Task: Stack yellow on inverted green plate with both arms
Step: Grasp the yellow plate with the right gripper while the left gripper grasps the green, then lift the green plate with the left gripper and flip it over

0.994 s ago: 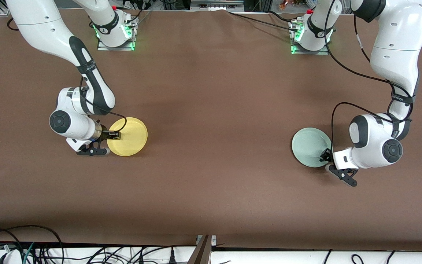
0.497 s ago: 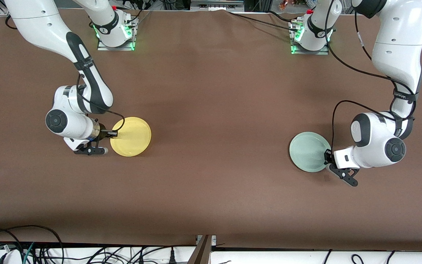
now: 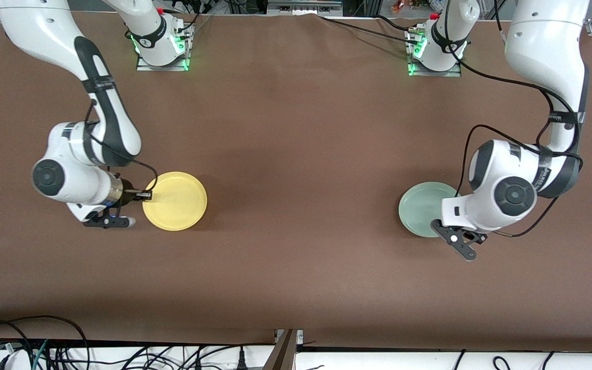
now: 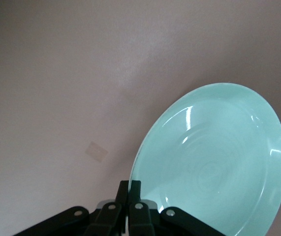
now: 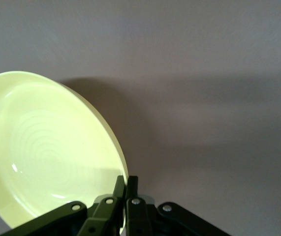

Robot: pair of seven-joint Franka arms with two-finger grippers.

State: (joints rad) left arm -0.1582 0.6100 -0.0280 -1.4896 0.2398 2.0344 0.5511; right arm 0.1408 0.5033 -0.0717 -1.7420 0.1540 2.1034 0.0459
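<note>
Meanwhile, the yellow plate [image 3: 174, 201] is hanging tilted over the right arm's end of the brown table [image 3: 296, 154], its rim being pinched between the pressed-in fingers [image 5: 126, 194] of the right gripper [image 3: 142, 195]. Toward the left arm's end, the green plate [image 3: 423, 209] is tilting likewise, its edge being pinched by the left gripper [image 3: 442, 223], hollow face showing in the left wrist view.

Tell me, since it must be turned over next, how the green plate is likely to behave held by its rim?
The green plate looks stiff: pinched at one edge by the left gripper, it keeps its round shape. Its glossy surface suggests it may slip or pivot between the fingers while flipping. Thin and shallow, it is probably light, so an edge grip might suffice.
</note>
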